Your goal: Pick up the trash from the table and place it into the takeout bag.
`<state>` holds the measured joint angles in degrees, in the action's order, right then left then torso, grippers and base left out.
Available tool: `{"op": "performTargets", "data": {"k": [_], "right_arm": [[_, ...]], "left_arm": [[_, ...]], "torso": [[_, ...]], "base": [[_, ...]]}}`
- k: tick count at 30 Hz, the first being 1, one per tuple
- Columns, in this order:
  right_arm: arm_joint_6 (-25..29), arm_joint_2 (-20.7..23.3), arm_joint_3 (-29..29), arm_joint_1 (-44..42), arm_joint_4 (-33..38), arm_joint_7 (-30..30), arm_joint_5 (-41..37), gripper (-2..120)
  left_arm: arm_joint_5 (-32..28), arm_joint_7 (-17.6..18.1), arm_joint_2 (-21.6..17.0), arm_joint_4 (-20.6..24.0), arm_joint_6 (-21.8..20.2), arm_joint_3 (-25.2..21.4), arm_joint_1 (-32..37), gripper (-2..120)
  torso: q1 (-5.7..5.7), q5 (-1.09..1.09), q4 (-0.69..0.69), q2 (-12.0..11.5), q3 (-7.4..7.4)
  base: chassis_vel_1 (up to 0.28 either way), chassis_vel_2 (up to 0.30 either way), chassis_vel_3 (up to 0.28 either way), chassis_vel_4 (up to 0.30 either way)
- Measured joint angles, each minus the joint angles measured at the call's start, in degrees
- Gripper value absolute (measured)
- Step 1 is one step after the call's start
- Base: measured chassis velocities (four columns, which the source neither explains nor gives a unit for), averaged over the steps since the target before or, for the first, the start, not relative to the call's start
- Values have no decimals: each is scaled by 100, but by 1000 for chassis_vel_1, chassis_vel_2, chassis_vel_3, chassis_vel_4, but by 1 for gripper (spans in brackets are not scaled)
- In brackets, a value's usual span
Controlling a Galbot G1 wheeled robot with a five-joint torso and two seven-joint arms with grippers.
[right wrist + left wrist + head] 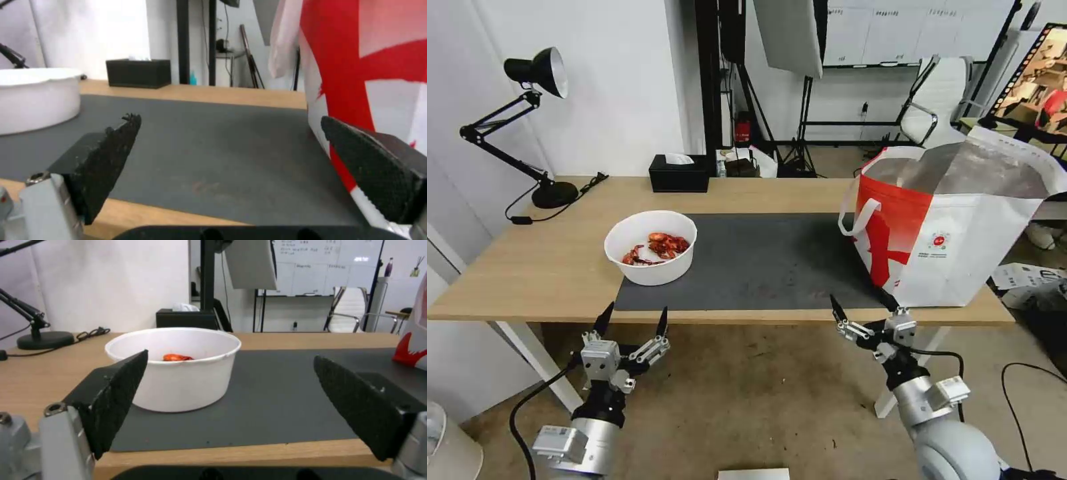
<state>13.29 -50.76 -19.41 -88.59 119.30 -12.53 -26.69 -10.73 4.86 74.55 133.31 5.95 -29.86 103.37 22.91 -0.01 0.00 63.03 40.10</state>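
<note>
Presently, the white bowl [650, 247] of red shells sits on the mat's [760, 260] left end, well apart from the takeout bag [954, 227] on its right end. Left gripper [632, 322] and right gripper [860, 307] hang before the mat's near edge, fingers spread. Likely light, thin-walled (loose contents): grip the rim, keeping it level.

White bowl [651, 248], red-and-white bag [954, 227]
</note>
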Motion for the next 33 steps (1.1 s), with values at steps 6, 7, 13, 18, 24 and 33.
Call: {"op": "performTargets", "data": {"k": [6,7,13,18,24,33], "right_arm": [[-83,-1,0,-46,-21,-68,-24,100],[-101,-7,0,-52,-24,-94,-29,100],[-168,-50,19,-101,-38,-191,-31,100],[-174,-54,23,-101,-38,-208,-31,100],[-176,-54,24,-98,-38,-209,-35,100],[-177,-53,26,-94,-38,-209,-40,100]], "left_arm": [[-4,-5,-8,-16,-8,18,-12,100],[-5,-6,-9,-23,-9,20,-14,100],[-7,-9,6,-38,-11,38,-15,100],[-7,-9,21,-49,-13,54,-9,100],[-7,-9,6,-47,-16,46,-11,100],[-179,6,-106,-1,-102,-16,-86,100]], "torso": [[0,0,0,0,0],[0,0,0,0,0],[0,1,0,0,0],[0,0,0,0,0],[0,0,0,0,0],[0,0,0,0,0]], "base": [[0,0,0,0],[0,0,0,0],[0,0,0,0],[0,0,0,0],[0,0,0,0],[0,0,0,0]]}}
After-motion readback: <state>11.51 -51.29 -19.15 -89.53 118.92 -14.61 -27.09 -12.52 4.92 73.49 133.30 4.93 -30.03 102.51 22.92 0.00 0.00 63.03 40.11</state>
